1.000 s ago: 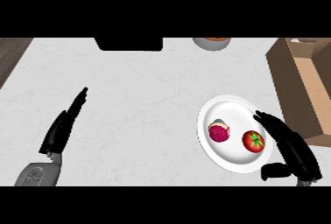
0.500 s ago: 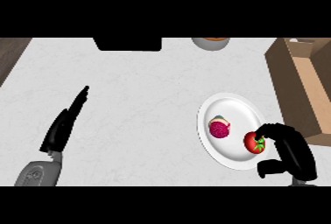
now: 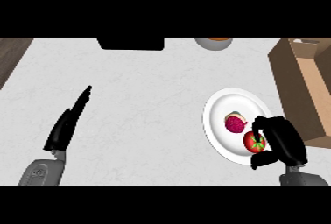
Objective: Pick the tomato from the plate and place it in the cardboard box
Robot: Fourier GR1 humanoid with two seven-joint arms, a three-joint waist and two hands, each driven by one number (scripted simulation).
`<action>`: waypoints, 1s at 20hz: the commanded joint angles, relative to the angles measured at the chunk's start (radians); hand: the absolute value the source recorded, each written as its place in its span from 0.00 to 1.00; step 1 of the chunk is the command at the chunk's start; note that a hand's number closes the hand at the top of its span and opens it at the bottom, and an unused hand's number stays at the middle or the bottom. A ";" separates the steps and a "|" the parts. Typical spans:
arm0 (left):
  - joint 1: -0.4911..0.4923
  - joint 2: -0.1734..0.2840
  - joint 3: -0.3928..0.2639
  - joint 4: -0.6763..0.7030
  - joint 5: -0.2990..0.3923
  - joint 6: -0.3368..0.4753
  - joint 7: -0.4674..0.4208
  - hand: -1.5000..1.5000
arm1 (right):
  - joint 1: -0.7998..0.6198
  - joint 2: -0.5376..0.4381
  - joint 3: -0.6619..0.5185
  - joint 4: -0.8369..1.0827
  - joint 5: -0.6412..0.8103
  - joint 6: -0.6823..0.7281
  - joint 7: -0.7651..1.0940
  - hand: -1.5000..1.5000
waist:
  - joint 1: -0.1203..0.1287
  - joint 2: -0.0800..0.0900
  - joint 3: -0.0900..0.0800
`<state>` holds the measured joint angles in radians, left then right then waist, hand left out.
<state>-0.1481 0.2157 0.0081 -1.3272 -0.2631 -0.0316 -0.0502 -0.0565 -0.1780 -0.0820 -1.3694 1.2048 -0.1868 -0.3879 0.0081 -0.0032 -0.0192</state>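
A red tomato (image 3: pixel 253 142) with a green stem lies on the white plate (image 3: pixel 226 105) at the right of the counter. My right hand (image 3: pixel 282 141) is curled round the tomato from its right side, fingers over its top and thumb below it. A dark pink fruit (image 3: pixel 235 124) sits on the plate just left of the fingers. The open cardboard box (image 3: pixel 304 83) stands at the right edge, beyond the plate. At the left, my left hand (image 3: pixel 68 123) rests with straight fingers pointing up and holds nothing.
A grey bowl (image 3: pixel 214 42) with something orange inside stands at the back of the counter. A black object (image 3: pixel 131 43) sits at the back, left of the bowl. Dark wood (image 3: pixel 12 57) shows past the counter's left edge.
My right hand's fingers, straight over the plate a second ago, have curled down round the tomato. The left hand has not moved.
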 commanded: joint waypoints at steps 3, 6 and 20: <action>0.028 -0.017 -0.015 0.006 -0.016 0.011 -0.021 0.50 | -0.205 0.004 0.079 -0.003 0.172 0.325 0.275 1.00 | 0.005 0.003 0.017; 0.043 0.007 0.020 -0.047 0.012 -0.018 0.027 0.50 | -0.207 0.029 0.094 -0.126 0.158 0.400 0.324 1.00 | -0.006 0.001 0.019; 0.051 -0.007 0.018 -0.056 0.009 -0.029 0.013 0.50 | -0.365 -0.083 -0.148 -0.551 0.089 0.687 0.535 1.00 | -0.007 0.000 0.019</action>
<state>-0.1309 0.2168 0.0342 -1.3372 -0.2628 -0.0480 -0.0465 -0.3350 -0.1942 -0.1035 -1.8873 1.3502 0.4060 0.1220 -0.0056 -0.0039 -0.0010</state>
